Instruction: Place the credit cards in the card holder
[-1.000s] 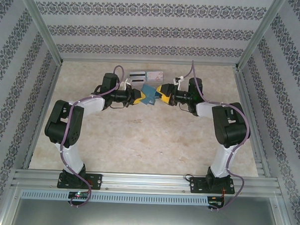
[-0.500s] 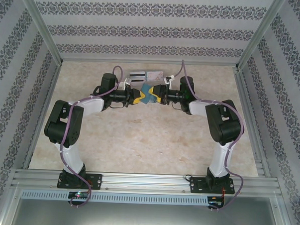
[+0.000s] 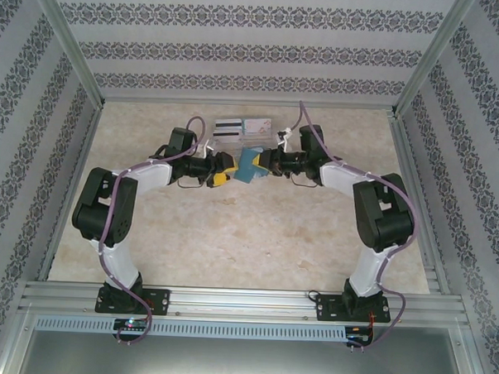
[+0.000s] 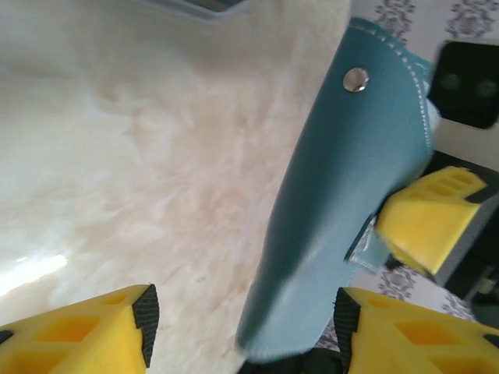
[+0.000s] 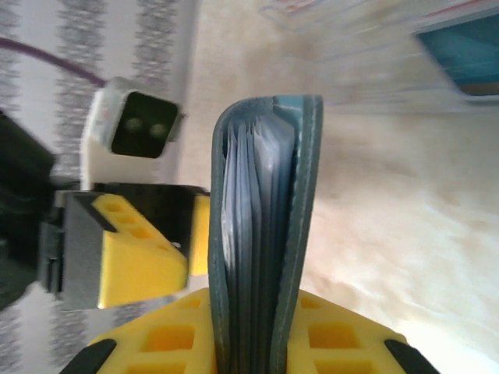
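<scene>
Right tool [image 5: 249, 319] pinches the card holder [image 5: 265, 195] shut, upright over the worktop [image 3: 256, 229] at frame centre. Left tool [image 4: 243, 308] stands wide, jaws flanking it ungripped, probably to free a flap. Credit cards [image 3: 229, 126] lie just beyond, upper centre.

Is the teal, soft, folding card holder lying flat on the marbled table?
No, the right claw clamps the card holder on edge between its yellow fingers.

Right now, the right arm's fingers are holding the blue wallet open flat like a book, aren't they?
Not quite. The right arm's fingers are holding the blue wallet, but it is folded shut, with both covers pressed together, not open like a book. The right wrist view shows it.
</scene>
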You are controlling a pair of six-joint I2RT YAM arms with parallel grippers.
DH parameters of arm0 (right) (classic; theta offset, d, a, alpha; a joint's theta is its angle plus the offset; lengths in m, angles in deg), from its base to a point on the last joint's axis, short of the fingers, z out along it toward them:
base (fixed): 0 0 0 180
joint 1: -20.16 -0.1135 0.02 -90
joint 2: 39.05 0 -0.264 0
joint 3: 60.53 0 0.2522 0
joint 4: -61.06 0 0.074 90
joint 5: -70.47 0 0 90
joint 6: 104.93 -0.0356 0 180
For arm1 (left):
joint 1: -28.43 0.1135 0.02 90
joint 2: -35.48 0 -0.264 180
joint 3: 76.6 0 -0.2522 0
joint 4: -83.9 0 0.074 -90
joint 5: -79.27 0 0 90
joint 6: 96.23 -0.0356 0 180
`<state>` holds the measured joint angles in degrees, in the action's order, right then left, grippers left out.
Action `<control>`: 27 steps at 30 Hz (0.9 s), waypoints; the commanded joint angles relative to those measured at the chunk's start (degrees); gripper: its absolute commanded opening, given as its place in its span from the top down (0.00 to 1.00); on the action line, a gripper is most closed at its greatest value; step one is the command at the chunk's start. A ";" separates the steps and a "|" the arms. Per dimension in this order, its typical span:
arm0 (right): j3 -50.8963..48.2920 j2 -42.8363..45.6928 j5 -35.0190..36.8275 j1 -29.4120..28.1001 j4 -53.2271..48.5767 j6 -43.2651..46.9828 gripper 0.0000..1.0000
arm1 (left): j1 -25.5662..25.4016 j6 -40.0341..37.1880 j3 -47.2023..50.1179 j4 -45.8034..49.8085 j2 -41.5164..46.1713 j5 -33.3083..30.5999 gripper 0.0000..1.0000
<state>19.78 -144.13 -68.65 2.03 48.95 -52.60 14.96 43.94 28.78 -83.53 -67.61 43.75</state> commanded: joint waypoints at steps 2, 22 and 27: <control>11.74 4.09 30.03 -6.10 -39.21 29.53 0.91 | 2.72 -7.33 1.21 9.50 5.04 -8.69 0.37; 24.69 -11.66 72.37 -31.56 -52.39 35.59 0.72 | 11.37 -7.88 11.78 3.85 13.03 -8.63 0.37; 25.15 -14.36 70.33 -34.52 -52.12 34.46 0.48 | 12.84 -8.67 13.96 3.80 14.36 -8.20 0.37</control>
<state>43.69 -157.63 0.41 -31.78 -1.83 -16.91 27.00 37.17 41.55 -78.40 -55.07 34.25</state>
